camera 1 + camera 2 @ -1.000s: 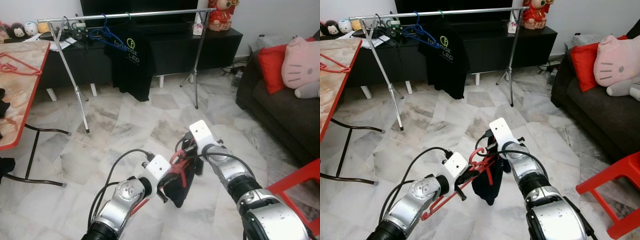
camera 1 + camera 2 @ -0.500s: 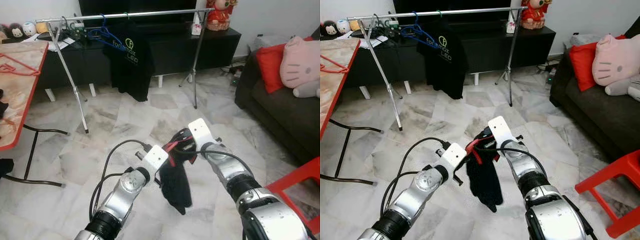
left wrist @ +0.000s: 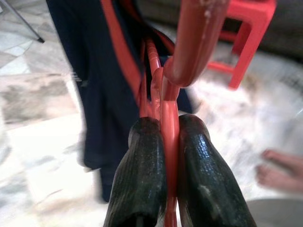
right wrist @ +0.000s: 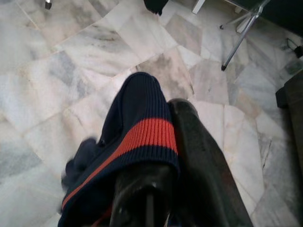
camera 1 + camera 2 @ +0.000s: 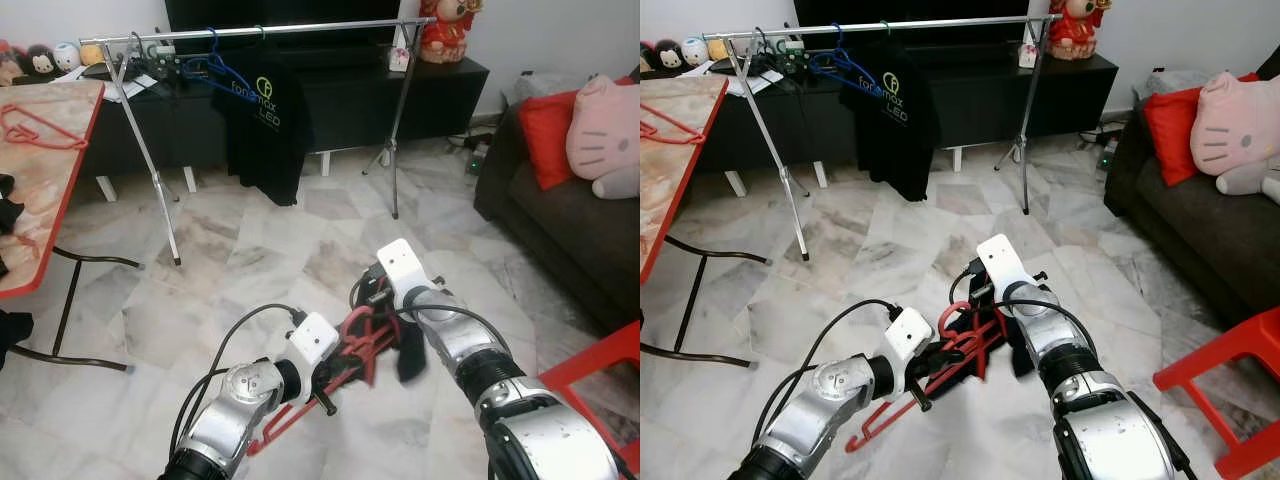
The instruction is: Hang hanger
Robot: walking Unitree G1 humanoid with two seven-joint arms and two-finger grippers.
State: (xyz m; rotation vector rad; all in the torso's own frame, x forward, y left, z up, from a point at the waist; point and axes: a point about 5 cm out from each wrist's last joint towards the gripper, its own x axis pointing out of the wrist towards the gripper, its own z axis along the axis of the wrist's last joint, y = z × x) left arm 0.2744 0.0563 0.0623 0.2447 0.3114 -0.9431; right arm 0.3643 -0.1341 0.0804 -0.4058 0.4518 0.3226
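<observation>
I've got the left gripper (image 3: 163,137) clamped tight on the red hanger (image 5: 940,370), both fingers (image 3: 142,165) pinching its bar, low in front of me over the marble floor (image 5: 260,260). Right gripper (image 5: 385,325) is closed on the dark garment (image 4: 128,142) w/ red stripe, cloth draped over one finger, bunched at the hanger's hook end. Clothes rail (image 5: 260,31) stands well ahead by the TV cabinet, black T-shirt (image 5: 262,125) & blue hanger (image 5: 210,66) on it. Red-edged table (image 5: 45,170) on my left, sofa (image 5: 560,220) right.
</observation>
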